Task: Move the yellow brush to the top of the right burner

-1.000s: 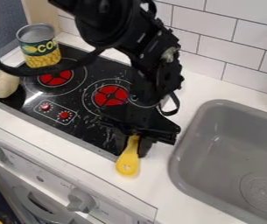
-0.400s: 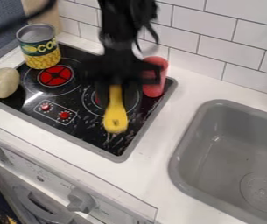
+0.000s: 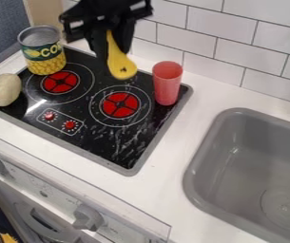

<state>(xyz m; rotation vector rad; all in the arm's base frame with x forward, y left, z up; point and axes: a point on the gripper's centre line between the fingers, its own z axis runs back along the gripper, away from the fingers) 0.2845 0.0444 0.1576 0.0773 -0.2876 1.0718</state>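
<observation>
In the camera view, we see the gripper (image 3: 114, 49) near the top edge of the frame, left of centre, its fingers closed around the yellow brush (image 3: 121, 67). The brush hangs at a tilt in the upper middle, its broad yellow end pointing down and a little to the right. It looks raised off the stove (image 3: 100, 151), and in the picture it lies just above the right burner (image 3: 120, 105), which sits near the centre.

Our main worry is the landing spot. If we let go from here, we judge the brush would drop on or near the right burner, because the grip looks far back only from being raised. The drop itself could make it bounce or skid, since the black top looks smooth.

The red cup (image 3: 167, 83) stands close by, right of the brush and burner. If we swing wide to the right on the way down, the brush or a finger could clip it, and a tall, narrow cup would tip easily. Drifting left, we could instead lay the brush between the burners, or partly over the left burner (image 3: 60, 82).

The tilt worries us too: if the yellow end touches first, it could twist the brush in the grip and leave it lying skewed, partly off the ring.
</observation>
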